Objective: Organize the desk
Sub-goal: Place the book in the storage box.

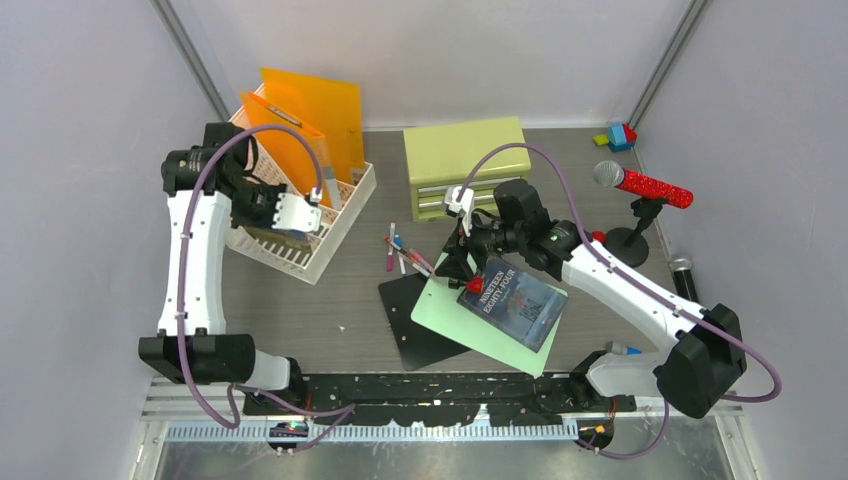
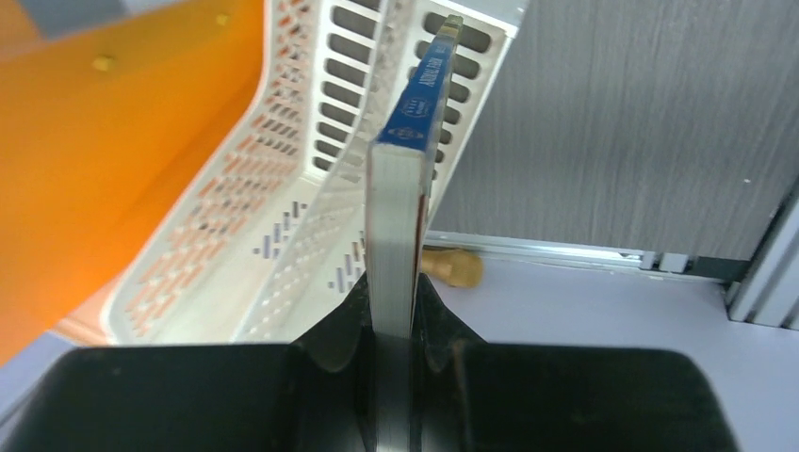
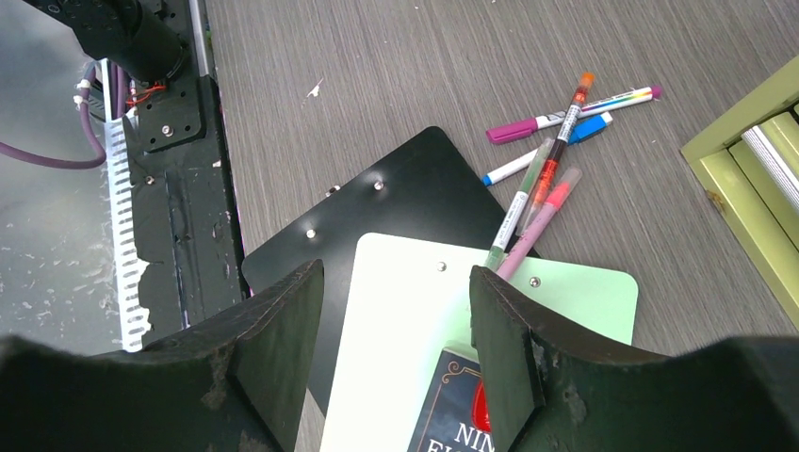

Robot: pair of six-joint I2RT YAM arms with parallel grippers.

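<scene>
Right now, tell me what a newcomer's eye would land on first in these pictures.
The bright orange folders standing in the white basket at the far left, where the left gripper is shut on a thin blue-spined book. Next, the glittery red microphone on its stand at the right edge. In the middle, a Nineteen Eighty-Four paperback lies on a pale green clipboard beneath the open right gripper.

Bare worktop (image 1: 300, 320): open strip between white basket (image 1: 320, 250) and black clipboard (image 1: 415, 335); also open at the back, between green cabinet (image 1: 465, 155) and microphone (image 1: 645, 185). Centre obstructed: scattered pens (image 1: 400, 252), green clipboard (image 1: 440, 310), book (image 1: 512, 303).
</scene>
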